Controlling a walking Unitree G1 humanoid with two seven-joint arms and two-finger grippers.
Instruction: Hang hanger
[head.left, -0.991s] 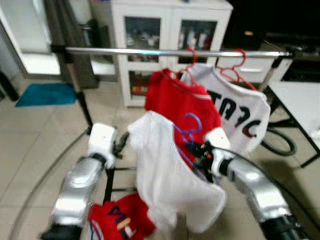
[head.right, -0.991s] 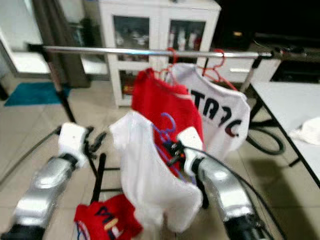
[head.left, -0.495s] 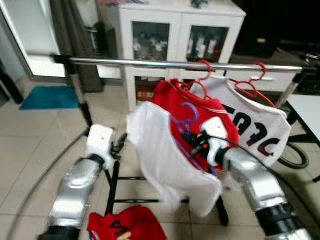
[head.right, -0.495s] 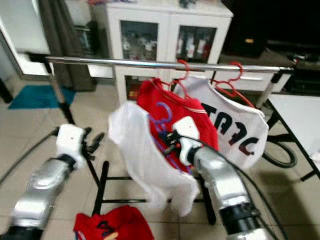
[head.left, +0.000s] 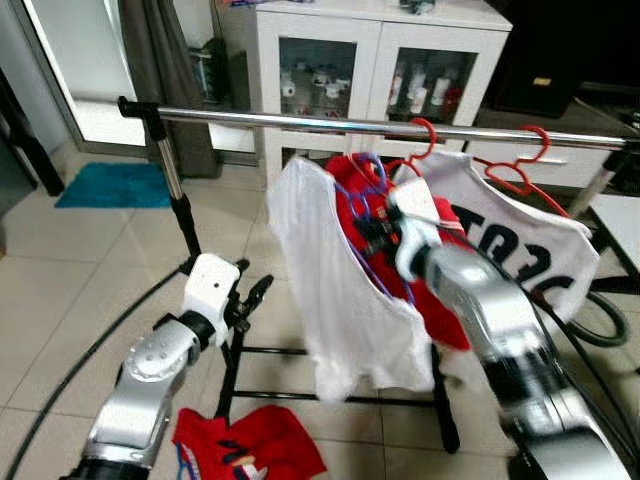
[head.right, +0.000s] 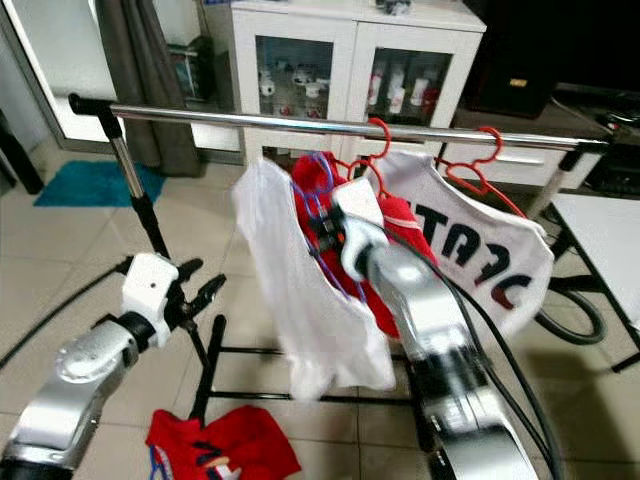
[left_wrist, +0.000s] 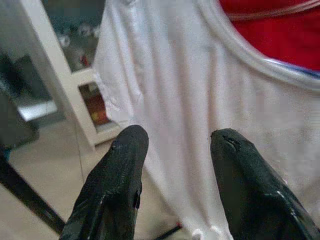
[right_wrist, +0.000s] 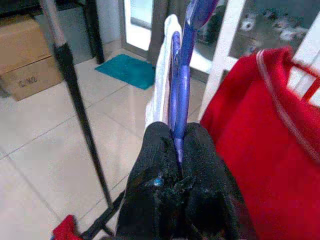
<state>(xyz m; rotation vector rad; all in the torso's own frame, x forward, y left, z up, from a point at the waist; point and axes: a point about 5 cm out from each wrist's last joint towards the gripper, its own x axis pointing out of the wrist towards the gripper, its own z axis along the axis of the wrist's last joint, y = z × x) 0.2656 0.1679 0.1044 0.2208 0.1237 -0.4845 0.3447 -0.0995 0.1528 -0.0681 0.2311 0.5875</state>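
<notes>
The purple hanger (right_wrist: 179, 95) bearing a white shirt (head.left: 335, 275) is clamped in the right claw (right_wrist: 176, 150) just below the rail (head.left: 330, 122), while the left claw (left_wrist: 175, 145) is held wide apart.

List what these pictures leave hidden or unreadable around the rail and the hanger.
- Purple hanger: arms hidden inside the white shirt, head views.
- Its hook: blurred, clearance below the rail unreadable.
- Red garment on the floor: cut by the frame's bottom edge.
- Cabinet contents: too small.
</notes>
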